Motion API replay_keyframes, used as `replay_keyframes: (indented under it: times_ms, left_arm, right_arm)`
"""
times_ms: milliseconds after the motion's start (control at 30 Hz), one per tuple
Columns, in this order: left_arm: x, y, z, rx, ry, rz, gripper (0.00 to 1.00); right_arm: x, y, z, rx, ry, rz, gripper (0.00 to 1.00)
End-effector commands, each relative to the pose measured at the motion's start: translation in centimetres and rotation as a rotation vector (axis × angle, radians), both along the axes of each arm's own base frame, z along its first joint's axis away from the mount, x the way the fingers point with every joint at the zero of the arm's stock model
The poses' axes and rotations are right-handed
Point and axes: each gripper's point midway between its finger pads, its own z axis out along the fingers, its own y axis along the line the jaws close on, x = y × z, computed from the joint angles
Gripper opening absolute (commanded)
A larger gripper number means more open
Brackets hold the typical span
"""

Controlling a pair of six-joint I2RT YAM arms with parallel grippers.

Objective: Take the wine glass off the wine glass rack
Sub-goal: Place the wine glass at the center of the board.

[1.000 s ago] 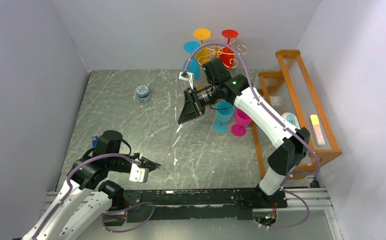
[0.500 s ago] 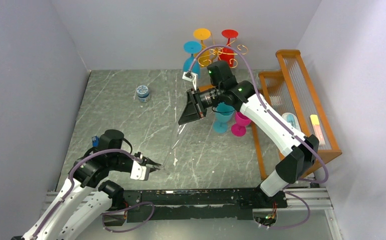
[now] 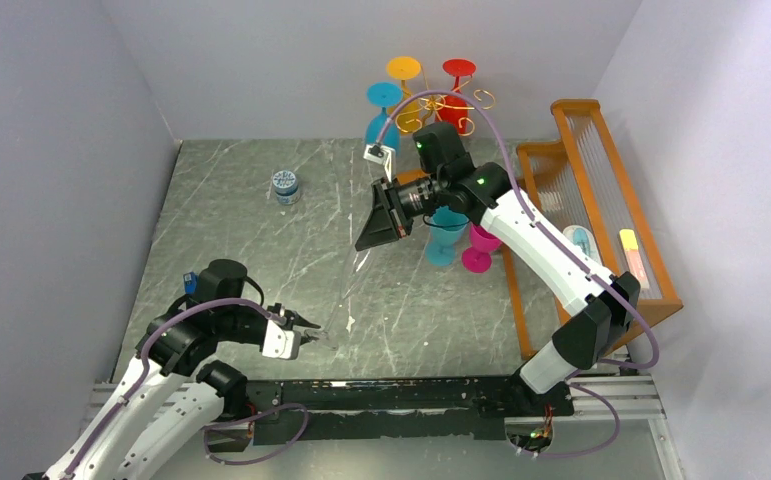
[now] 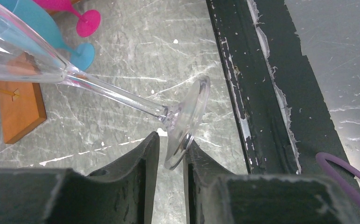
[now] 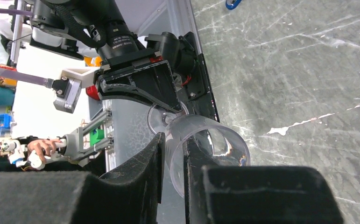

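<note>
— Where is the wine glass (image 4: 117, 94) being held?
— Over the desk (image 3: 241, 230), off the wine glass rack (image 3: 458, 101); left fingers opening around the foot, rim being clamped by right fingers (image 5: 140, 172).
— Changed since earlier?
— The right elbow (image 3: 601, 320) has swung outward, and the left fingers are opening.

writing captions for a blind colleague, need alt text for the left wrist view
The left claw is opening around the foot of a clear wine glass, tilted over the marble table. A blue glass and a pink glass stand behind it.
</note>
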Motion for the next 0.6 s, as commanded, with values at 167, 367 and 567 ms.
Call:
replay_keyframes:
  times_ms: [167,367,567]
  left_arm:
    - [1.84,-0.68,3.37,-0.073,-0.154,0.012,0.35]
    - [1.71,-0.49,3.26,-0.065,-0.149,0.018,0.39]
    - [1.62,-0.38,3.17,-0.061,-0.132,0.028,0.41]
  right_arm:
    - [-1.62,0.27,0.06,-0.019,0.01,0.011,0.0]
    - [-1.6,0.12,0.14,-0.019,0.0,0.0,0.0]
    - [-1.38,-0.07,0.08,-0.033,-0.013,-0.022,0.0]
